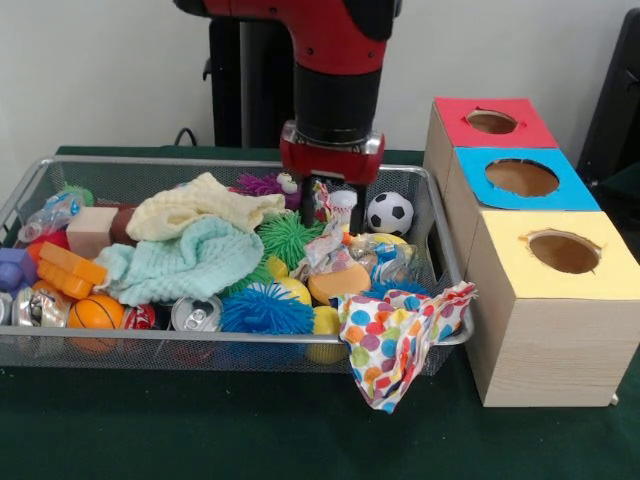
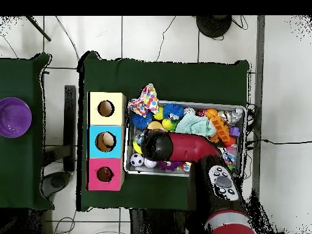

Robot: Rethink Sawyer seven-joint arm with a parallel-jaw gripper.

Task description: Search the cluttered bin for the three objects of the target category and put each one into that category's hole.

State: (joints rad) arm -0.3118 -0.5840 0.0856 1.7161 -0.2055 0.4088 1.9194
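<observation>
My gripper (image 1: 330, 203) hangs low over the back right of the wire bin (image 1: 30, 190), just above the clutter, with a crumpled wrapper (image 1: 368, 255) and a soccer ball (image 1: 389, 212) close on the right. It is open and holds nothing. In the overhead view the arm covers the bin's (image 2: 245, 125) middle, and the gripper (image 2: 151, 146) is at the end nearest the boxes. Three boxes stand beside the bin, each with a round hole: red (image 1: 490, 122), blue (image 1: 520, 178) and yellow (image 1: 562, 252).
The bin holds a yellow cloth (image 1: 200, 208), a mint cloth (image 1: 185, 260), green (image 1: 287, 238), blue (image 1: 265, 310) and purple (image 1: 262, 184) spiky balls, a small basketball (image 1: 95, 313), cans (image 1: 195, 315) and orange blocks (image 1: 70, 270). A polka-dot cloth (image 1: 400, 335) drapes over the front rim. A purple bowl (image 2: 14, 117) sits on a side table.
</observation>
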